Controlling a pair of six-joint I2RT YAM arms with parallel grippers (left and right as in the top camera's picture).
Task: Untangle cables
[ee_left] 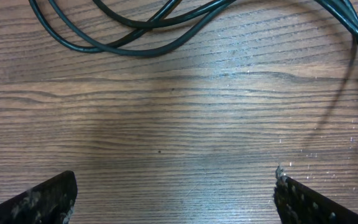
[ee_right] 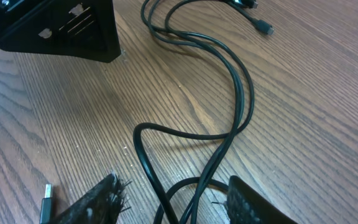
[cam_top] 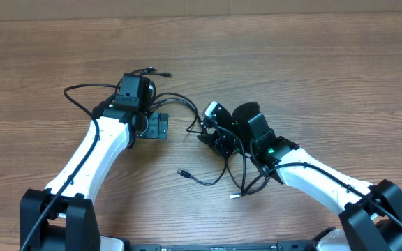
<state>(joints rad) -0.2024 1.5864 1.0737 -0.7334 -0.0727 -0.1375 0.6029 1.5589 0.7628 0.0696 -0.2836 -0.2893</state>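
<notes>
Thin black cables [cam_top: 180, 102] lie loose on the wooden table between the two arms, with one loop [cam_top: 82, 92] to the left and a strand [cam_top: 208, 180] trailing toward the front. My left gripper [ee_left: 176, 199] is open over bare wood, and cables [ee_left: 142, 46] curve past beyond its fingertips. My right gripper [ee_right: 173, 199] is low over the table with its jaws apart. Crossing strands of cable [ee_right: 238, 93] run between them, and neither pad presses on a strand. In the overhead view the right gripper [cam_top: 213, 136] is at the middle of the cable run.
A black part of the left arm [ee_right: 55, 25] stands close ahead of the right gripper. Small plug ends lie loose on the table [ee_right: 263, 27], along with a pale one [cam_top: 234, 197] near the front and another [cam_top: 183, 172] beside it.
</notes>
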